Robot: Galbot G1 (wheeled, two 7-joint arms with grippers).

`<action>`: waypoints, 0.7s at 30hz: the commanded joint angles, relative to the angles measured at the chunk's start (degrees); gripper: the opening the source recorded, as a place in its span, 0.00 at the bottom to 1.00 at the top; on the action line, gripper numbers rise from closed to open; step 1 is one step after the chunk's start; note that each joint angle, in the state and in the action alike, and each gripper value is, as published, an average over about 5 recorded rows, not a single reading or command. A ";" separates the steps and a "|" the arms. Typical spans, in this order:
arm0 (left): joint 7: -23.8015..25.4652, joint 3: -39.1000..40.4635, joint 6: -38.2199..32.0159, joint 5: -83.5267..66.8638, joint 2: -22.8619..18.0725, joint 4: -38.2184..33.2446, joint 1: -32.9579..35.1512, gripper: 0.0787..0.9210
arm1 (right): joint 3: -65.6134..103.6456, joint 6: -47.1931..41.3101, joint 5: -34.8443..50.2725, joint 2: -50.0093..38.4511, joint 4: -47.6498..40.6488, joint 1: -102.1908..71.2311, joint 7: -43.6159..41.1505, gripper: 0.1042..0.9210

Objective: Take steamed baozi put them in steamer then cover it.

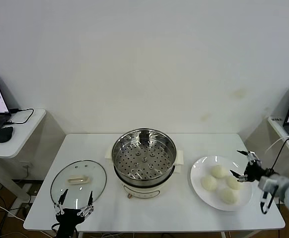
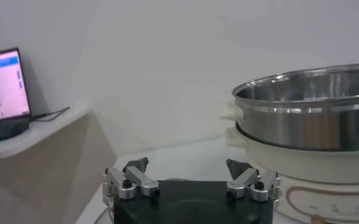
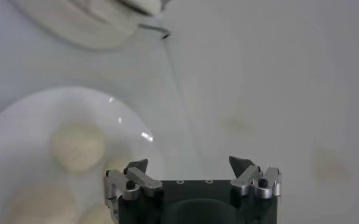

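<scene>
White desk [image 1: 184,144] against a plain white wall; laptops on side tables at both flanks. My right pincer [image 1: 246,165] hangs spread wide, gripping nothing, at the far edge of the white plate [image 1: 199,171] carrying four baozi [image 1: 218,171]. My left pincer [image 1: 75,204], also spread and empty, sits by the glass cover [image 1: 100,174]. The steamer [image 1: 144,153] stands mid-desk, tray bare

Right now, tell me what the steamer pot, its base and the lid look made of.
Steamer: polished metal, likely stainless steel, mirror reflections on its wall. Its base: matte cream material, probably plastic. Cover: clear glass, table visible through it, with a metallic-looking rim and cream handle.
</scene>
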 commanded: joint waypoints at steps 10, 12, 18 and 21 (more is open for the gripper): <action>-0.16 -0.44 0.21 1.40 0.09 0.14 -0.77 0.88 | -50.39 -1.92 4.57 -6.55 -17.19 46.92 -16.48 0.88; -0.13 -0.49 0.25 1.46 0.00 0.17 -0.94 0.88 | -54.12 -0.97 3.56 -5.38 -19.42 50.46 -17.31 0.88; 0.01 -0.98 0.26 1.54 -0.11 -0.03 -0.96 0.88 | -61.62 0.44 2.04 -1.79 -24.42 55.30 -17.58 0.88; 0.12 -1.48 0.25 1.54 -0.07 -0.18 -0.82 0.88 | -63.00 0.30 1.42 0.88 -26.37 55.78 -16.94 0.88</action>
